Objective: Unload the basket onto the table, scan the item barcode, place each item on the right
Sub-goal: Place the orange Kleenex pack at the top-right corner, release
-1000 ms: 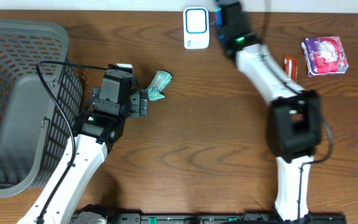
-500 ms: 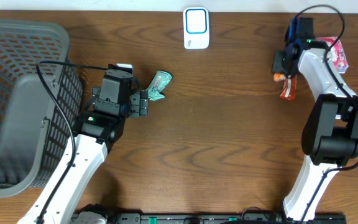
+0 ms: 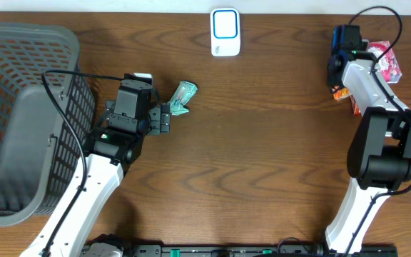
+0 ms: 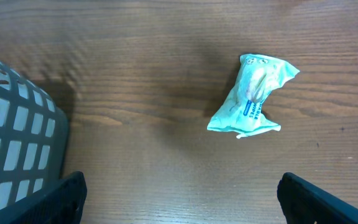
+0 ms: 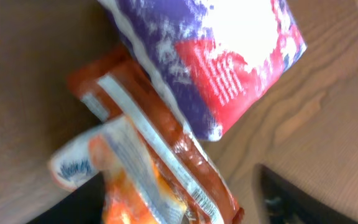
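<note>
The white and blue scanner (image 3: 225, 32) lies at the back centre of the table. An orange-red snack packet (image 3: 344, 93) (image 5: 160, 168) with a barcode strip rests on the table at the far right, against a purple and red pack (image 3: 385, 61) (image 5: 222, 56). My right gripper (image 3: 341, 84) (image 5: 185, 205) is over the packet. Its jaws are spread and the right fingertip (image 5: 291, 199) stands clear of the wrapper. A crumpled pale green packet (image 3: 183, 96) (image 4: 252, 96) lies left of centre. My left gripper (image 3: 166, 118) (image 4: 182, 202) is open just short of it, holding nothing.
A grey plastic basket (image 3: 20, 121) (image 4: 11, 137) fills the left side, close behind the left arm. The right arm's base stands at the front right.
The right arm swung from the scanner to the far right. Its jaws are spread over the orange-red packet, which still lies by the purple pack. The left arm is still.
</note>
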Motion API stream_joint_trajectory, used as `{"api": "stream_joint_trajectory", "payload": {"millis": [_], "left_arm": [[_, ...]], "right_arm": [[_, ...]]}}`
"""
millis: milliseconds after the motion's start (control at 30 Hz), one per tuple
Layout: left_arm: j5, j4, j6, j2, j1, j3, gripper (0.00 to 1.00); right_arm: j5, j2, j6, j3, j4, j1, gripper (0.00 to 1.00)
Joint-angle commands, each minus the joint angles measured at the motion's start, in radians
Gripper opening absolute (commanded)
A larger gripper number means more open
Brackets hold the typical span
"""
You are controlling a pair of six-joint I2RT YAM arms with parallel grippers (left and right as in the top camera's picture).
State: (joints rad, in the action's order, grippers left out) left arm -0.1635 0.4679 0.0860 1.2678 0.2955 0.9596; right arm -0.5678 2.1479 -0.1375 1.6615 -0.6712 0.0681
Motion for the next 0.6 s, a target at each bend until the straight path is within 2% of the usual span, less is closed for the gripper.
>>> {"api": "stream_joint_trajectory", "payload": {"millis": [0, 100, 200, 300, 367, 567], "left_arm": [[-0.002, 0.003, 0.010, 0.000, -0.003, 0.002, 0.98], [-0.002, 0.003, 0.010, 0.000, -0.003, 0.002, 0.98], [-0.002, 0.003, 0.010, 0.000, -0.002, 0.002, 0.98], [-0.002, 0.003, 0.010, 0.000, -0.003, 0.002, 0.98], [-0.002, 0.003, 0.010, 0.000, -0.003, 0.002, 0.98], [-0.002, 0.003, 0.010, 0.000, -0.003, 0.002, 0.98]], "right_arm": [[0.061, -0.016, 0.011, 0.134, -0.067, -0.064, 0.99], [0.200, -0.039, 0.011, 0.223, -0.163, -0.100, 0.99], [0.581, -0.076, 0.012, 0.291, -0.258, -0.146, 0.99], [0.922, -0.081, 0.011, 0.291, -0.253, -0.184, 0.99], [1.071, -0.074, 0.000, 0.268, -0.217, -0.215, 0.99], [1.109, -0.034, -0.288, 0.164, -0.078, -0.336, 0.99]]}}
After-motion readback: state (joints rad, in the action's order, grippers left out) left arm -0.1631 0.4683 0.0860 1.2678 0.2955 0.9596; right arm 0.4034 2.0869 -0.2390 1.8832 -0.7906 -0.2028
